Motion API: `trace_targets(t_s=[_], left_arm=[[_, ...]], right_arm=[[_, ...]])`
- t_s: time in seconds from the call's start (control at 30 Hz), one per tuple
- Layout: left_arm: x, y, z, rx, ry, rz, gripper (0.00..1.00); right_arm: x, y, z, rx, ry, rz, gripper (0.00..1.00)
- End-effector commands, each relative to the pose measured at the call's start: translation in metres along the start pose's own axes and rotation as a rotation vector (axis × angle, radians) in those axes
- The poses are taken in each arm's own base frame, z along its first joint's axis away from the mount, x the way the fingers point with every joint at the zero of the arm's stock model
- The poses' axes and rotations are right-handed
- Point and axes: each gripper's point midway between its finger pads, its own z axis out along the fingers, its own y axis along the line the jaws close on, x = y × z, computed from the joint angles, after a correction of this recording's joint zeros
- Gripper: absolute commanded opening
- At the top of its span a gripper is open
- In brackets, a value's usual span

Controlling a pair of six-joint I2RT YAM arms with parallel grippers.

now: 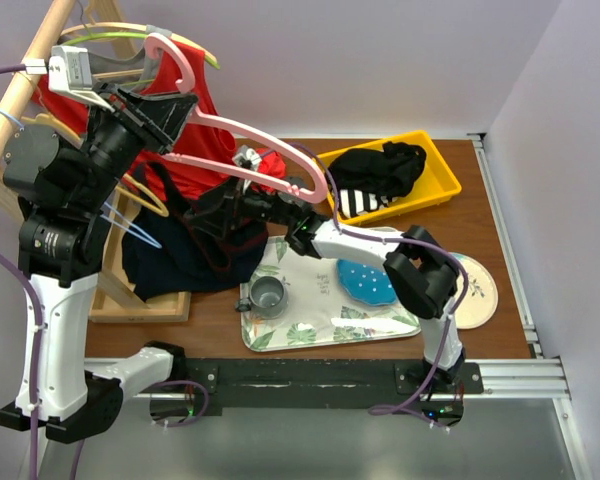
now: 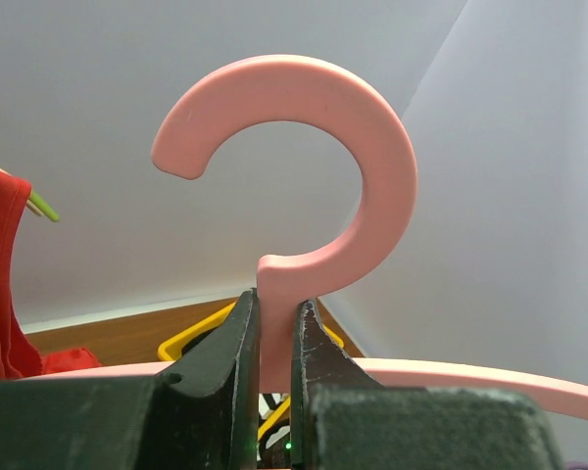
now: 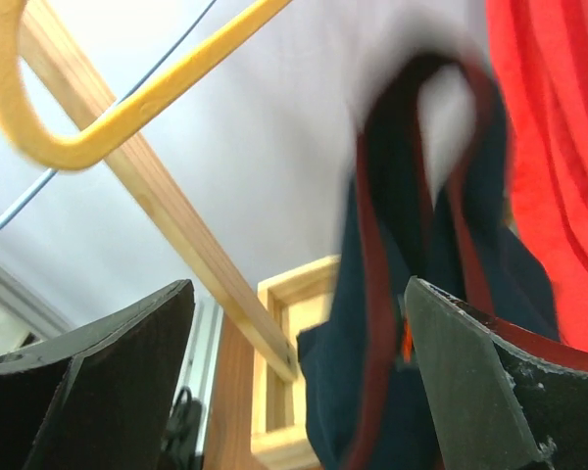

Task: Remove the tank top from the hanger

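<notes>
the right arm [image 1: 420,275] folds low over the leaf-print tray [image 1: 310,325] and reaches left, its right gripper [image 3: 300,284] spread wide and grasping nothing. the dark blue tank top [image 3: 392,392] with red trim hangs just past the parted fingers, a blurred strap looped above them. from above it droops beside the wooden rack [image 1: 140,305]. the left arm [image 1: 55,300] stands tall, the left gripper [image 2: 274,308] clenched on the neck of the pink hanger [image 2: 372,166] under its hook, higher than the tank top. behind hangs a red garment [image 1: 195,170].
</notes>
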Motion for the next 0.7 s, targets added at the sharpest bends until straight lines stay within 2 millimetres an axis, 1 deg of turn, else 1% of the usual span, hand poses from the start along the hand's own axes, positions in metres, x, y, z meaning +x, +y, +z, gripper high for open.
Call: trace_targets(t_s=[0.0, 0.03, 0.1, 0.13, 0.17, 0.2, 0.23, 0.27, 0.3, 0.33, 0.37, 0.43, 0.47, 0.5, 0.53, 0.6, 0.67], left_arm=[[-0.017, -0.015, -0.003, 0.058, -0.06, 0.014, 0.0], [-0.015, -0.014, -0.002, 0.056, -0.056, 0.014, 0.0], [-0.015, -0.013, -0.002, 0.053, -0.055, 0.02, 0.0], [-0.014, -0.012, -0.001, 0.051, -0.054, 0.02, 0.0], [-0.016, -0.012, -0.002, 0.045, -0.06, 0.022, 0.0], [-0.016, -0.012, -0.003, 0.045, -0.06, 0.024, 0.0], [-0.018, -0.013, -0.003, 0.046, -0.067, 0.025, 0.0], [-0.019, -0.013, -0.003, 0.046, -0.07, 0.026, 0.0], [-0.02, -0.014, -0.004, 0.049, -0.073, 0.028, 0.0], [-0.023, -0.016, -0.005, 0.051, -0.079, 0.029, 0.0], [-0.025, -0.017, -0.006, 0.052, -0.084, 0.031, 0.0], [-0.032, -0.021, -0.009, 0.058, -0.101, 0.037, 0.0], [-0.034, -0.022, -0.009, 0.054, -0.106, 0.038, 0.0], [-0.036, -0.023, -0.01, 0.054, -0.113, 0.036, 0.0], [-0.038, -0.024, -0.013, 0.054, -0.122, 0.038, 0.0], [-0.038, -0.023, -0.013, 0.053, -0.122, 0.035, 0.0], [-0.036, -0.022, -0.012, 0.051, -0.119, 0.035, 0.0]], right_arm=[[-0.038, 0.003, 0.017, 0.03, -0.123, -0.046, 0.92], [-0.022, -0.005, 0.015, 0.062, -0.093, -0.045, 0.92], [-0.013, -0.021, 0.011, 0.148, -0.084, -0.042, 0.92], [0.002, -0.036, 0.008, 0.215, -0.026, -0.032, 0.92], [0.009, -0.047, 0.007, 0.266, -0.002, -0.026, 0.92], [0.025, -0.062, 0.001, 0.34, 0.055, -0.013, 0.92], [0.032, -0.072, 0.003, 0.379, 0.079, -0.024, 0.92], [0.042, -0.079, 0.002, 0.413, 0.11, -0.019, 0.92], [0.056, -0.087, -0.002, 0.46, 0.16, -0.007, 0.92], [0.061, -0.09, -0.001, 0.467, 0.172, -0.003, 0.92], [0.075, -0.097, -0.002, 0.478, 0.194, 0.012, 0.92], [0.089, -0.097, -0.002, 0.469, 0.212, 0.05, 0.92], [0.103, -0.098, -0.003, 0.471, 0.232, 0.066, 0.92], [0.106, -0.097, -0.002, 0.468, 0.229, 0.081, 0.92], [0.114, -0.095, -0.003, 0.46, 0.241, 0.092, 0.92], [0.129, -0.094, -0.003, 0.448, 0.259, 0.106, 0.92], [0.141, -0.086, 0.001, 0.407, 0.286, 0.126, 0.92]])
